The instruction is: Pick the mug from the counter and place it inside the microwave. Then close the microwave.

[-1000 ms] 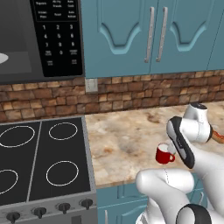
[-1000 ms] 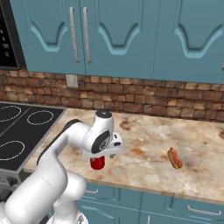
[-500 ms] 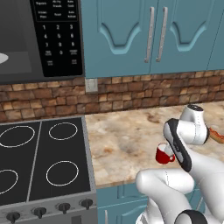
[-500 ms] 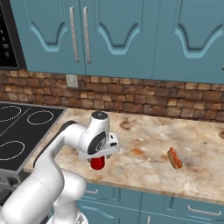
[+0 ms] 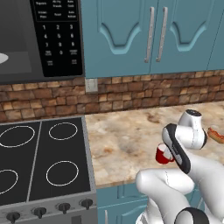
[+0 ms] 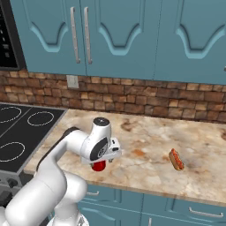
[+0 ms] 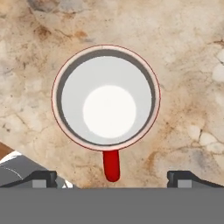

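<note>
Claw (image 7: 112, 178) is spread wide, hanging right above the mug (image 7: 106, 98) and looking straight down into it. Mug sits upright on the table (image 5: 127, 135) near the front edge, handle pointing between the fingertips (image 7: 43, 178). Hotdog (image 6: 176, 159) lies well off to the right.

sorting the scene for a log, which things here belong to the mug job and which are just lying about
Job:
- mug, upright on the counter
- microwave
- tool, open above the mug

Lying about:
- hotdog
- stovetop
- upper cabinets
</note>
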Tool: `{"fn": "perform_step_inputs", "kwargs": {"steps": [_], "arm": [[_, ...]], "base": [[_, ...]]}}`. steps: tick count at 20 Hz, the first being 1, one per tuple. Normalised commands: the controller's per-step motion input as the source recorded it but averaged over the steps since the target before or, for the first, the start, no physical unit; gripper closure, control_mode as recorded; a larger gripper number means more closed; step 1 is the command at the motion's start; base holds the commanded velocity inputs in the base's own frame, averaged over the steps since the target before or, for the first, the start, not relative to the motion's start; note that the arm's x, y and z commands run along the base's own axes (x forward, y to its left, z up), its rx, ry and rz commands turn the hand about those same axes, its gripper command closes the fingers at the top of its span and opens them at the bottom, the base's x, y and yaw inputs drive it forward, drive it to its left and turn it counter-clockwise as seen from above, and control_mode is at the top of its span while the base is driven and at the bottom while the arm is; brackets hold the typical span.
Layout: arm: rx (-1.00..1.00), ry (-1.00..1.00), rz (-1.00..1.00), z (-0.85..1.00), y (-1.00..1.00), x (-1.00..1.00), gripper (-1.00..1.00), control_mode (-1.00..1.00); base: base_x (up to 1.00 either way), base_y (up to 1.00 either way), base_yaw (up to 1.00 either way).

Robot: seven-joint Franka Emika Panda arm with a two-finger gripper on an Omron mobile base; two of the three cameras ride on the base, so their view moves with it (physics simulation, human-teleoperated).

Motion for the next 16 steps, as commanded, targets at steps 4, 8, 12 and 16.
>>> {"fn": "perform_step_inputs", "kwargs": {"steps": [4, 8, 12, 16], "arm": [[0.0, 0.0, 0.0, 0.0, 0.0, 0.33, -1.0, -1.0], [0.0, 0.0, 0.0, -0.01, -0.03, -0.06, -1.0, -1.0], [0.0, 0.0, 0.0, -0.03, -0.05, -0.16, -1.0, -1.0], [0.0, 0.0, 0.0, -0.14, 0.0, -0.03, -1.0, -1.0]], "base": [[0.0, 0.0, 0.0], [0.0, 0.0, 0.0], [0.0, 0.0, 0.0], [0.0, 0.0, 0.0]]}}
